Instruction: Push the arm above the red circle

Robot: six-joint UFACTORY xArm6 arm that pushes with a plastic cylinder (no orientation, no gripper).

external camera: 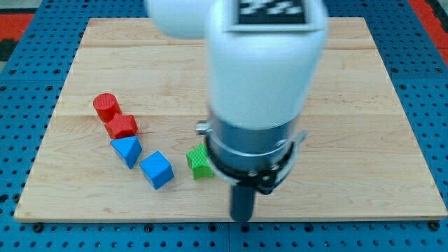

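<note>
The red circle (106, 106) stands at the view's left on the wooden board (140, 56). A red star-like block (122, 127) touches it just below right. My arm fills the view's middle as a large white and grey body. My tip (242, 218) is at the board's bottom edge, far right of and below the red circle. A blue triangle (127, 150) and a blue cube (156, 169) lie below the red blocks. The green star (199, 162) shows partly at the arm's left edge. The arm hides the green circle and the yellow block.
A blue pegboard (28, 140) surrounds the board on all sides. The board's bottom edge runs just under my tip.
</note>
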